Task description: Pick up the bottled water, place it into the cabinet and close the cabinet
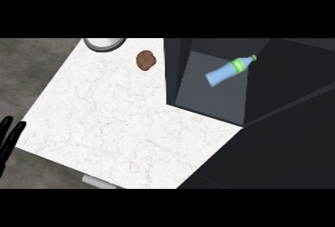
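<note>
Since the bottled water [230, 70] already lies tilted inside the open cabinet [216, 104], entry reads: light, rigid, slick plastic; best held mid-body. My left hand [9, 139] rests open, empty, beside the surface [118, 119]; right unseen.

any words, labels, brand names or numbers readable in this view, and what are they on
No text can be read anywhere.
Bottled water, lying inside the open cabinet: it has a green label band, but any print on it is too small to read.
Counter, brown object, white rimmed dish: no markings visible.
</note>
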Controlling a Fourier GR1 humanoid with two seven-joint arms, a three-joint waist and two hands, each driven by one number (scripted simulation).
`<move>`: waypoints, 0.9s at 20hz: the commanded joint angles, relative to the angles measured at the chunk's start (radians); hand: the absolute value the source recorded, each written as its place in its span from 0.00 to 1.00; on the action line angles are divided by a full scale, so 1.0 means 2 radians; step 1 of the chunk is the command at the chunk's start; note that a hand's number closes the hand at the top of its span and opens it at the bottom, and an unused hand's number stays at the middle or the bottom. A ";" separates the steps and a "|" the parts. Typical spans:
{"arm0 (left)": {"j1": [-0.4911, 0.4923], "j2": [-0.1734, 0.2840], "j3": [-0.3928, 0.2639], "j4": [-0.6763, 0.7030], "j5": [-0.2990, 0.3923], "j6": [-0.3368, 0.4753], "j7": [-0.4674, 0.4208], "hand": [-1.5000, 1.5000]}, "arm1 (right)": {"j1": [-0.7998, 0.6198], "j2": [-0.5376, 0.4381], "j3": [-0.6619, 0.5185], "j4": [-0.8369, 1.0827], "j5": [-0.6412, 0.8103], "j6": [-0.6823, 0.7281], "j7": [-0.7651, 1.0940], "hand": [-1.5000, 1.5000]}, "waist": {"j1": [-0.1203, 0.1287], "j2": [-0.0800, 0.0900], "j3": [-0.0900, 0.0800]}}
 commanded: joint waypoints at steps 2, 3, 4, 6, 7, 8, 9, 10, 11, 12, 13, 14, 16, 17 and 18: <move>-0.001 0.001 0.000 0.005 0.002 -0.004 0.003 0.00 | -0.057 0.025 -0.010 0.040 0.011 -0.031 0.064 1.00 | -0.001 -0.002 0.000; -0.007 0.002 0.005 0.005 0.003 -0.004 0.001 0.00 | -0.069 0.029 -0.013 0.048 0.010 -0.032 0.072 1.00 | 0.000 -0.001 0.001; -0.003 0.000 0.002 0.009 0.001 -0.005 0.001 0.00 | -0.080 0.033 -0.016 0.060 0.008 -0.034 0.080 1.00 | 0.004 0.000 0.000; -0.007 0.002 0.004 0.007 0.006 -0.007 0.003 0.00 | -0.103 0.047 -0.020 0.080 0.004 -0.043 0.097 1.00 | 0.000 -0.001 0.002; -0.007 0.002 0.004 0.013 0.008 -0.009 0.005 0.00 | -0.112 0.055 -0.022 0.085 0.003 -0.050 0.106 1.00 | -0.003 -0.002 0.001; -0.005 0.002 0.004 0.011 0.009 -0.010 0.005 0.00 | -0.128 0.061 -0.028 0.101 0.002 -0.052 0.112 1.00 | 0.000 -0.003 0.002; -0.004 0.004 0.008 0.015 0.007 -0.008 0.004 0.00 | -0.139 0.069 -0.030 0.120 0.000 -0.057 0.120 1.00 | 0.002 -0.003 0.003; -0.004 0.000 0.001 0.015 0.009 -0.008 0.006 0.00 | -0.152 0.075 -0.035 0.131 -0.006 -0.059 0.129 1.00 | -0.001 -0.002 0.003; -0.005 0.002 0.005 0.017 0.010 -0.014 0.005 0.00 | -0.165 0.083 -0.034 0.141 -0.011 -0.062 0.139 1.00 | 0.001 -0.005 0.003; -0.008 -0.002 0.003 0.024 0.006 -0.011 0.002 0.00 | -0.184 0.088 -0.038 0.159 -0.015 -0.061 0.147 1.00 | -0.004 -0.003 0.003; -0.009 -0.001 0.004 0.020 0.009 -0.014 0.003 0.00 | -0.199 0.099 -0.041 0.169 -0.016 -0.068 0.153 1.00 | 0.000 -0.005 0.003; -0.010 0.000 0.005 0.021 0.011 -0.015 0.005 0.00 | -0.215 0.112 -0.042 0.188 -0.020 -0.074 0.162 1.00 | -0.006 -0.007 0.005; -0.012 0.001 0.007 0.023 0.008 -0.015 0.003 0.00 | -0.247 0.131 -0.047 0.214 -0.022 -0.081 0.175 1.00 | -0.005 -0.007 0.005; -0.006 -0.002 0.001 0.022 0.009 -0.015 0.006 0.00 | -0.261 0.140 -0.056 0.232 -0.022 -0.089 0.180 1.00 | -0.009 -0.009 0.006; -0.003 -0.001 0.006 0.023 0.010 -0.017 0.002 0.00 | -0.276 0.151 -0.070 0.239 -0.014 -0.103 0.181 1.00 | -0.005 -0.012 0.006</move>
